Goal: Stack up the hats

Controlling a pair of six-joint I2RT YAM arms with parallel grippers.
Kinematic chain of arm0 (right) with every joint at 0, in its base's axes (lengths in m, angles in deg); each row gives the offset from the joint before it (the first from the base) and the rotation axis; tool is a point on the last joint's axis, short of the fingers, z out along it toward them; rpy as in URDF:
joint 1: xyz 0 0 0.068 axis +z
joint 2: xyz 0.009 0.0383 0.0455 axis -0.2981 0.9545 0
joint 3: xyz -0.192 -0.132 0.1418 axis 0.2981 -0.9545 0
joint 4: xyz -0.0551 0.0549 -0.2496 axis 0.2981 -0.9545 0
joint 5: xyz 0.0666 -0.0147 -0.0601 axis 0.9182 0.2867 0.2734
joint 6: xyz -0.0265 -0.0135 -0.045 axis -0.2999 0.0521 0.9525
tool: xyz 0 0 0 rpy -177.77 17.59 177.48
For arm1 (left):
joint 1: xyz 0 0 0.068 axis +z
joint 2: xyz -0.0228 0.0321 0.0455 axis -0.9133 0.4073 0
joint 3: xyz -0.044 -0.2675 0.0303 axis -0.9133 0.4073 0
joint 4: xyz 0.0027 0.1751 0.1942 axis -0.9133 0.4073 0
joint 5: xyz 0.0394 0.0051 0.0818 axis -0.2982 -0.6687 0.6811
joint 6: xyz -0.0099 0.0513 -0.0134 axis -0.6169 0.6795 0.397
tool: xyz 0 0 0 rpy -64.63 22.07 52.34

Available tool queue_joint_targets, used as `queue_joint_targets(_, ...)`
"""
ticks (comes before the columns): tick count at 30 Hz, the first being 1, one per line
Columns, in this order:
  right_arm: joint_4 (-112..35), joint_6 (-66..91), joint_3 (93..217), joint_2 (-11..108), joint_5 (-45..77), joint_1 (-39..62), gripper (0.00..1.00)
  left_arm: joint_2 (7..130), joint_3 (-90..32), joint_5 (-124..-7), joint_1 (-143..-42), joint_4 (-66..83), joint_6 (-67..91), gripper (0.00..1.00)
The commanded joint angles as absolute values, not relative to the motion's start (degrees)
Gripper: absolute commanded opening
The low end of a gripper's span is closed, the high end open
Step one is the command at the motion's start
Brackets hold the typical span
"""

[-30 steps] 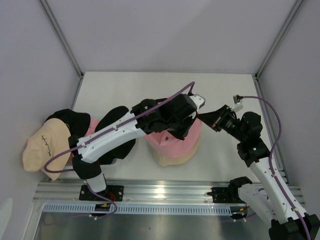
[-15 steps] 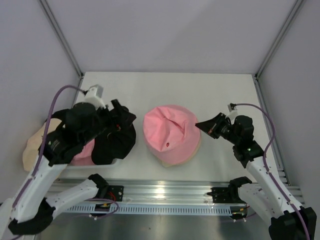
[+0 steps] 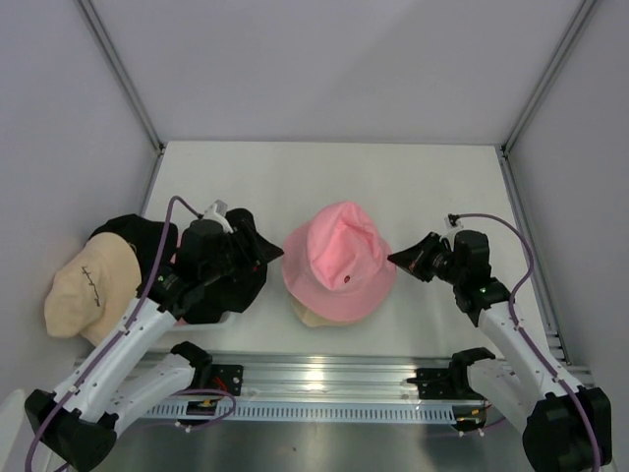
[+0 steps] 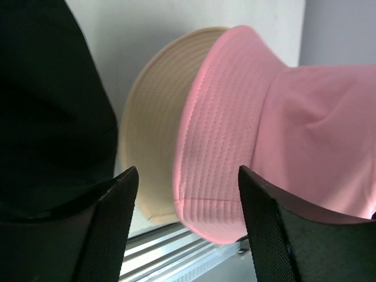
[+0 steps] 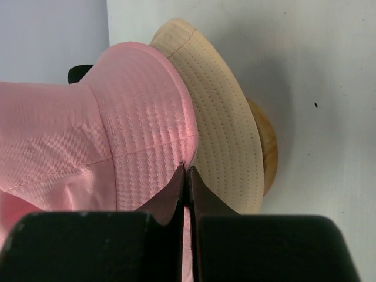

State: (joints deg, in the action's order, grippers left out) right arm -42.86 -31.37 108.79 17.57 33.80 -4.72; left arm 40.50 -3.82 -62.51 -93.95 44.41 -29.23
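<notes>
Since 1 second ago the left arm has pulled back to the left from over the pink hat. The left gripper (image 3: pixel 263 248) now hangs over the right side of a black hat (image 3: pixel 228 290), pointing toward the pink hat (image 3: pixel 339 258). The pink hat's crown now stands fuller and taller.

Overhead view: the pink hat sits in the middle of the white table (image 3: pixel 295 177), on top of a cream hat (image 3: pixel 311 317) whose brim peeks out at the near left. The right gripper (image 3: pixel 398 260) touches the pink hat's right brim. At the far left lies a stitched cream hat (image 3: pixel 84 285) with thin dark script, with a rear black hat (image 3: pixel 128 234) just behind it.

Left wrist view: the 2 fingers (image 4: pixel 108 229) are spread wide with nothing between them. Beyond them the pink brim overlaps the cream brim, and black fabric fills the left side.

Right wrist view: the 2 fingers (image 5: pixel 167 205) are pressed together, pinching the edge of the pink brim. The cream brim lies under the pink one, and a wooden stand (image 5: pixel 267 147) shows beneath both.
</notes>
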Motion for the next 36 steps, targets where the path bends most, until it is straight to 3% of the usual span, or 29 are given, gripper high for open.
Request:
queue_joint_targets(1,-42.4,-29.4,107.8,18.0,33.5,-5.4,0.0,40.8,0.5,-65.2,-93.3,34.3,-34.0,0.7)
queue_joint_targets(7,-43.1,-28.9,108.5,17.2,33.8,-5.4,0.0,43.8,7.1,-73.2,-93.2,19.6,-37.3,0.65)
queue_joint_targets(12,-42.9,-29.3,108.5,16.6,34.1,-5.4,0.0,45.5,8.3,-74.3,-93.2,16.7,-37.0,0.65)
queue_joint_targets(21,-42.7,-29.3,108.4,16.7,34.6,-5.4,0.0,47.3,15.0,-80.9,-93.2,-2.6,-42.2,0.64)
queue_joint_targets(25,-42.5,-29.2,108.4,17.1,35.0,-5.4,0.0,45.5,19.9,-79.1,-93.2,-8.9,-43.2,0.54)
queue_joint_targets(27,-42.4,-29.3,108.4,17.2,35.2,-5.4,0.0,44.9,20.6,-78.2,-92.9,-8.1,-42.7,0.37)
queue_joint_targets(29,-42.1,-29.3,108.4,17.2,35.2,-5.4,0.0,45.1,20.5,-78.4,-92.8,-7.8,-41.6,0.32)
queue_joint_targets(33,-42.3,-29.3,108.4,17.3,35.3,-5.3,0.0,46.3,20.7,-78.7,-92.8,-9.2,-41.9,0.01)
queue_joint_targets(36,-43.1,-28.0,108.7,16.6,34.9,-4.9,0.0,45.4,21.4,-78.2,-92.8,-9.5,-42.4,0.01)
